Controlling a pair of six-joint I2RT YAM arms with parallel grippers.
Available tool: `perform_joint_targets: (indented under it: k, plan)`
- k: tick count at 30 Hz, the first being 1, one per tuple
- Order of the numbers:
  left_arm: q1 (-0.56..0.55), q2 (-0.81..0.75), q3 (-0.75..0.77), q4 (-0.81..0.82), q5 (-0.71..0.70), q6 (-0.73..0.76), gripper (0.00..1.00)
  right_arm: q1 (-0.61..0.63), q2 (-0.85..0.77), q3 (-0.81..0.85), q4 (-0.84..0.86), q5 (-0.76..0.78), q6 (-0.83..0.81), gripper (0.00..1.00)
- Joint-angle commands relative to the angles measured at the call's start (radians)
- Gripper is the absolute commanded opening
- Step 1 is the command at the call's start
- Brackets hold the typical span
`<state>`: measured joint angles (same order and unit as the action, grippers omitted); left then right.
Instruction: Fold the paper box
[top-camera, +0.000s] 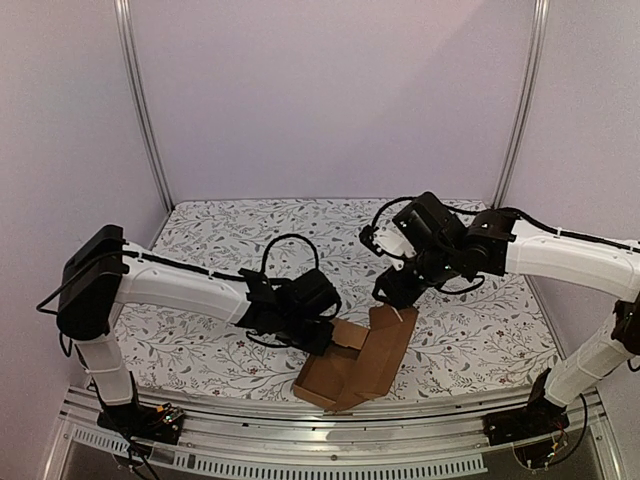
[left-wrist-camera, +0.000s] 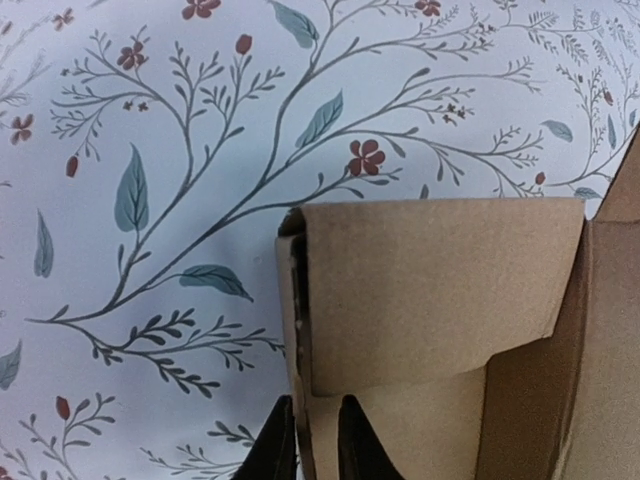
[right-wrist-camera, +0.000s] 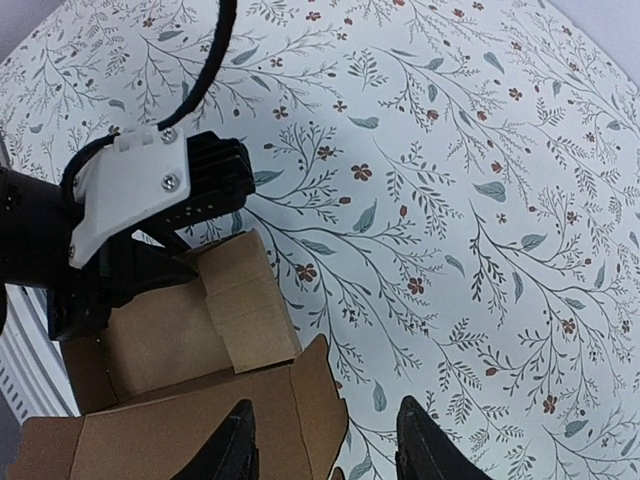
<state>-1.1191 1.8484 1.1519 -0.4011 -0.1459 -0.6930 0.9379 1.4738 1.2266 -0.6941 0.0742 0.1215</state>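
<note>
The paper box (top-camera: 360, 365) is a partly folded brown cardboard piece lying near the table's front edge. Its left wall stands up with a flap folded over it (left-wrist-camera: 440, 260). My left gripper (top-camera: 325, 340) is at the box's left side. In the left wrist view that gripper (left-wrist-camera: 312, 440) is closing on the upright wall's edge, one finger on each side. My right gripper (top-camera: 395, 305) hovers over the box's far right flap. In the right wrist view it (right-wrist-camera: 325, 450) stands open above the flap's corner (right-wrist-camera: 320, 400), gripping nothing.
The floral tablecloth (top-camera: 220, 240) covers the table. A metal rail (top-camera: 330, 440) runs along the near edge. Two upright posts (top-camera: 140, 100) (top-camera: 520, 100) stand at the back corners against the purple walls. A black cable (top-camera: 285, 245) loops above the left wrist.
</note>
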Motion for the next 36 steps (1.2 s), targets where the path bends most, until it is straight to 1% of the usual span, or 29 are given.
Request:
perform_joint_targets:
  k: [1, 4, 11, 19, 28, 33, 36]
  plan:
    - [0.005, -0.001, -0.028, 0.037, 0.001, -0.01, 0.15, 0.009, 0.033, 0.092, -0.03, -0.026, -0.036, 0.47]
    - [0.005, -0.006, -0.038, 0.046, 0.002, -0.011, 0.14, 0.01, 0.064, 0.155, -0.066, -0.043, -0.055, 0.48]
    - [0.007, -0.031, -0.063, 0.067, 0.003, -0.008, 0.13, 0.007, 0.217, 0.254, -0.151, -0.062, -0.104, 0.53]
    - [0.005, -0.056, -0.09, 0.081, 0.008, 0.0, 0.1, 0.003, 0.407, 0.375, -0.242, -0.124, -0.174, 0.54]
    - [0.004, -0.072, -0.1, 0.097, 0.005, 0.014, 0.08, -0.002, 0.537, 0.482, -0.304, -0.169, -0.201, 0.53]
    - [0.002, -0.071, -0.1, 0.102, 0.007, 0.025, 0.06, -0.001, 0.601, 0.516, -0.333, -0.195, -0.212, 0.53]
    - [0.002, -0.072, -0.102, 0.105, 0.009, 0.027, 0.05, -0.002, 0.634, 0.527, -0.349, -0.208, -0.214, 0.51]
